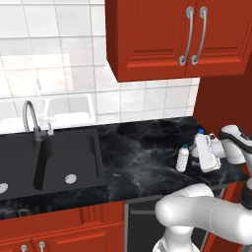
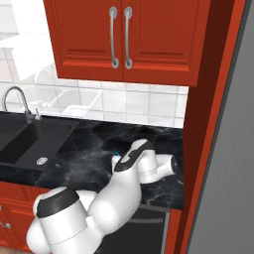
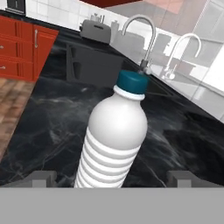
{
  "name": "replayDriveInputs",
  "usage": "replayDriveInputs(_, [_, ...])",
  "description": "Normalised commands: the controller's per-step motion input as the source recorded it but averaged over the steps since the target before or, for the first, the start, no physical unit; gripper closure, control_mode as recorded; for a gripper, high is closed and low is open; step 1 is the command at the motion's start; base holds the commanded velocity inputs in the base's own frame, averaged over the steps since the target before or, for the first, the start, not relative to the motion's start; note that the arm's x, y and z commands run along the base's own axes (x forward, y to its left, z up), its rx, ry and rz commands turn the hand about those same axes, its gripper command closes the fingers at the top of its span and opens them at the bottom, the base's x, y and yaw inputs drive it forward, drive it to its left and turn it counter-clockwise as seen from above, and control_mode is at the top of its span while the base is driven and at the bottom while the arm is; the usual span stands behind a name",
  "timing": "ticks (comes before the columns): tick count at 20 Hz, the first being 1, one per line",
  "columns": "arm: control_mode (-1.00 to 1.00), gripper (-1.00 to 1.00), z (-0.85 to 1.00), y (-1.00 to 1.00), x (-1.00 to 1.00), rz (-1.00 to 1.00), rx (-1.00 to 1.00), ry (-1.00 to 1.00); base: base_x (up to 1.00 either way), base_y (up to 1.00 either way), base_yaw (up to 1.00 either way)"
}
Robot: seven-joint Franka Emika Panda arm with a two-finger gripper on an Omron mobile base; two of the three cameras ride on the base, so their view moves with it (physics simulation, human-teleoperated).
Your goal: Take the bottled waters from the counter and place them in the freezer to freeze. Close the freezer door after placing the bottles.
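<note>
Here the black marble counter (image 1: 142,157) carries a sink (image 1: 64,162) below white tiles; gripper (image 3: 111,178) fingers released, flanking one bottle (image 3: 113,140).

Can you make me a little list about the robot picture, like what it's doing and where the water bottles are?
place: kitchen counter, black with white veins
bottle one: bottle upright on the counter, blue cap, right in front of the hand
bottle two: blue cap peeking out behind the hand, the rest hidden
gripper: gripper open, a finger on each side of the near bottle, not squeezing it
sink: sink to the left with a curved tap
bottles in the freezer: none yet
</note>
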Motion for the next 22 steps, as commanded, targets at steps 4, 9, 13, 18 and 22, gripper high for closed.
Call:
replayDriveInputs(4, [-1.00,-1.00,-0.09,0.06,0.00,0.00,0.00,0.01,0.00,0.00,0.00])
replayDriveInputs(9, [-1.00,-1.00,-0.02,0.08,0.00,0.00,0.00,0.01,0.00,0.00,0.00])
replayDriveInputs(13, [-1.00,-1.00,0.00,0.05,0.00,0.00,0.00,0.00,0.00,0.00,0.00])
replayDriveInputs(18, [-1.00,-1.00,0.00,0.08,0.00,0.00,0.00,0.02,0.00,0.00,0.00])
replayDriveInputs(22, [-1.00,-1.00,0.00,0.08,0.00,0.00,0.00,0.03,0.00,0.00,0.00])
